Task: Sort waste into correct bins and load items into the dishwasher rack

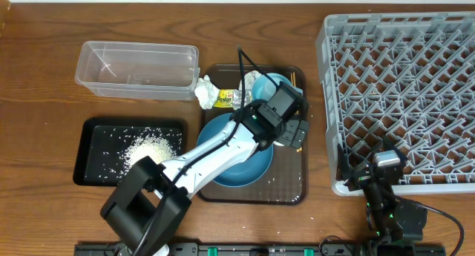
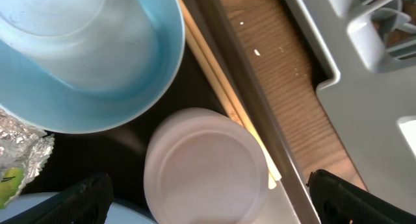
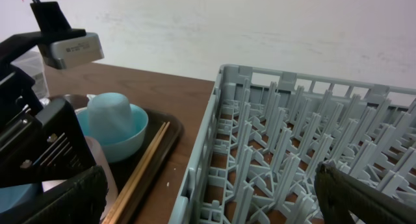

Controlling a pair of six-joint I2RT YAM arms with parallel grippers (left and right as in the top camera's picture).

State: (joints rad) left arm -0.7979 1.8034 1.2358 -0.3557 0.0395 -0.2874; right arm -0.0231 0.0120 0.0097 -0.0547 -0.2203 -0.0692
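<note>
My left gripper (image 2: 208, 201) hangs open over the small white cup (image 2: 205, 165) on the brown tray, one finger on either side and neither touching it. Beside the cup lie the chopsticks (image 2: 224, 97), along the tray's right rim. The light blue cup (image 3: 110, 115) stands upside down in the light blue bowl (image 2: 97, 87). The blue plate (image 1: 237, 161) lies under the left arm. Tissue (image 1: 206, 91) and foil wrapper (image 1: 226, 100) sit at the tray's back left. My right gripper (image 3: 211, 204) is open and empty at the dishwasher rack's (image 1: 404, 93) front left corner.
A clear tub (image 1: 137, 67) stands at the back left. In front of it, a black tray (image 1: 93, 171) holds loose rice (image 1: 148, 148). The brown tray (image 1: 293, 189) lies between these bins and the rack, with a narrow strip of table beside the rack.
</note>
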